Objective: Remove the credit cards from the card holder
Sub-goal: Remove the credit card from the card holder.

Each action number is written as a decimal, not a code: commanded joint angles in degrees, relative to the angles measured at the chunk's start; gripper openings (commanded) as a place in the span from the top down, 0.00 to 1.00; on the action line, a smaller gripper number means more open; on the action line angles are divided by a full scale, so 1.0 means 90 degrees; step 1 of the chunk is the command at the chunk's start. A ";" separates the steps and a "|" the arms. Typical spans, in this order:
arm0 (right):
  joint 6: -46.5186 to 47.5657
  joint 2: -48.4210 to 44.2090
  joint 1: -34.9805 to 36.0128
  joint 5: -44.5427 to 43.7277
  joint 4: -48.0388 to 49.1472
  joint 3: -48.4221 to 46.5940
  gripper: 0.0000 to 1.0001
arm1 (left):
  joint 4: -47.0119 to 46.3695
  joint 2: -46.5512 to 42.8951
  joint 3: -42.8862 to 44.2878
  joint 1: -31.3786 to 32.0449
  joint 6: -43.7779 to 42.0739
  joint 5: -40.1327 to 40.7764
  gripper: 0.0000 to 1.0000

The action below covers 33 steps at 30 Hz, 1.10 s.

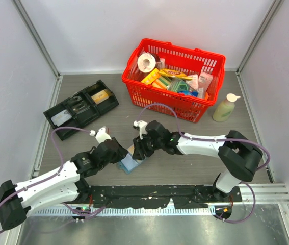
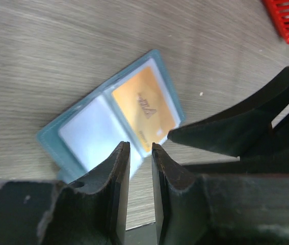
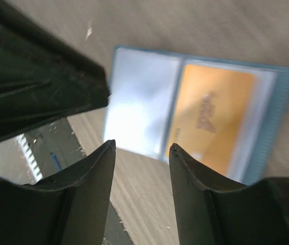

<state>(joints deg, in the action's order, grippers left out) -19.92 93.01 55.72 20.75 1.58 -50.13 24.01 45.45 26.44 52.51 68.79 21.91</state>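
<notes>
The card holder is a blue bifold wallet lying open and flat on the table between my two grippers. In the left wrist view the card holder shows an orange-tan credit card in one clear pocket and a silvery-grey card in the other. Both also show in the right wrist view, the orange card and the grey card. My left gripper is narrowly open and empty, hovering at the holder's near edge. My right gripper is open and empty, just above the holder's edge.
A red basket full of goods stands at the back right, a pale lotion bottle beside it. A black compartmented tray lies at the back left. The two grippers are close together over the holder.
</notes>
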 commanded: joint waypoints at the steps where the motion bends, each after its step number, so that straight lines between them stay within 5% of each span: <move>1: -0.0267 -0.0393 -0.0439 -0.0500 0.0419 0.0286 0.51 | -0.1464 0.0349 -0.0153 0.0035 0.0236 -0.0286 0.73; 14: -0.0345 0.0202 -0.0967 -0.0304 0.1103 0.0462 0.68 | -0.3535 0.0926 -0.1423 0.0025 0.0930 -0.0286 0.71; 33: -0.0501 0.0515 -0.0938 0.0175 0.1396 0.1029 0.73 | -0.5626 0.1513 -0.2439 0.0015 0.1370 -0.0316 0.63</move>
<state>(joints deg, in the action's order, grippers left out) -24.18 97.12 46.96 21.26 13.80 -42.30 -20.49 58.85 6.15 52.51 79.79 18.57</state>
